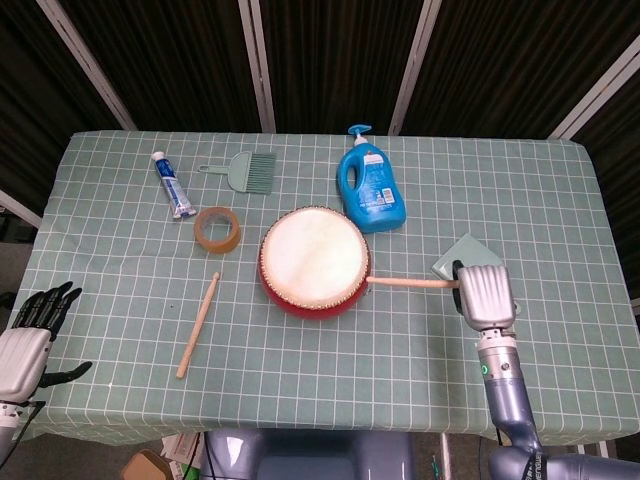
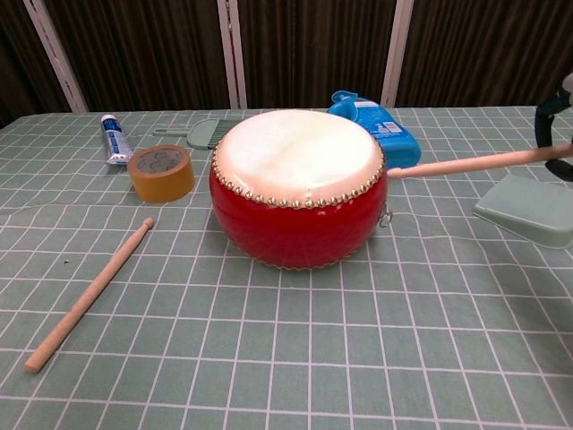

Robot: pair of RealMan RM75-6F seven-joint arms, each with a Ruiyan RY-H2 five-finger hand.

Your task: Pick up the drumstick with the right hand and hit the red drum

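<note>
The red drum [image 1: 313, 262] [image 2: 298, 191] with its pale skin stands mid-table. My right hand [image 1: 486, 295] [image 2: 557, 125], to the drum's right, grips a wooden drumstick [image 1: 412, 284] [image 2: 474, 162]. The stick points left, and its tip lies at the drum's right rim, off the skin. In the chest view only an edge of that hand shows at the right border. A second drumstick [image 1: 198, 324] [image 2: 88, 296] lies on the cloth left of the drum. My left hand [image 1: 30, 335] hangs off the table's near left corner, fingers spread, holding nothing.
A blue detergent bottle [image 1: 370, 190] [image 2: 374, 129] lies behind the drum. A green dustpan [image 1: 463, 258] [image 2: 528, 210] sits by my right hand. A tape roll [image 1: 217, 229] [image 2: 160, 172], toothpaste tube [image 1: 172, 184] [image 2: 114, 139] and green brush [image 1: 245, 170] [image 2: 203, 133] lie at the back left.
</note>
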